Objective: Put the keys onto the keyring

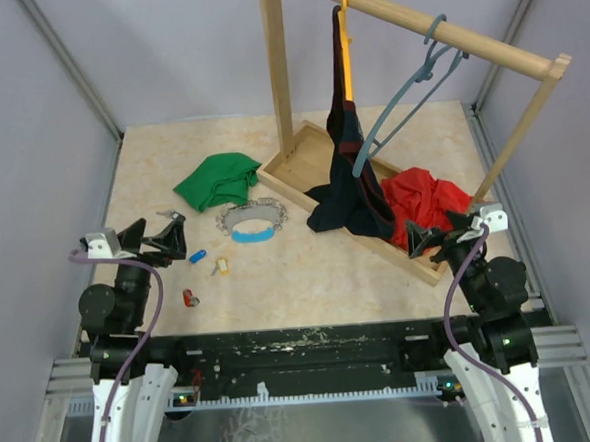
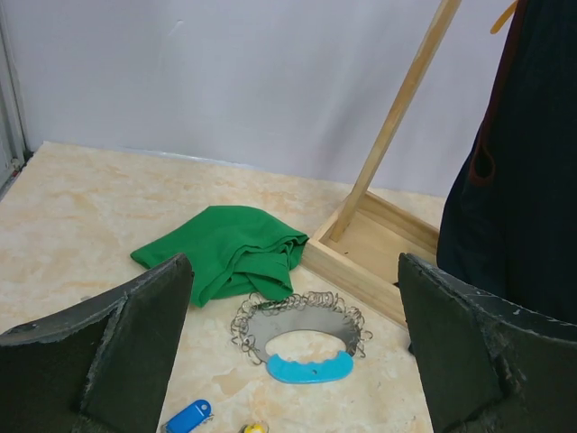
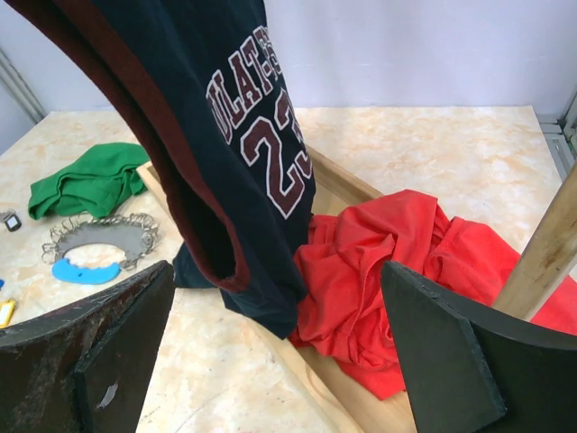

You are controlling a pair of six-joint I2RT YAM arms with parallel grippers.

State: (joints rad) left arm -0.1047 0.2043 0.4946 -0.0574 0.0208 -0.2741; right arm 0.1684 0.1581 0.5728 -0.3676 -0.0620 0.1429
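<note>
Progress is judged nil: no key is threaded yet. The left claw [image 1: 168,239] and right claw [image 1: 428,241] are held spread and empty. Nearest the bases, the red key [image 1: 191,297] is seen loose on the desk [image 1: 309,280], then the yellow key [image 1: 221,268] and blue key [image 1: 197,256]. Beyond them the keyring [image 1: 251,221] is laid flat, apart from all three. Open desk is left around the keys; farther on, the ring is hemmed by the green cloth [image 1: 217,179] and wooden tray [image 1: 292,171].
</note>
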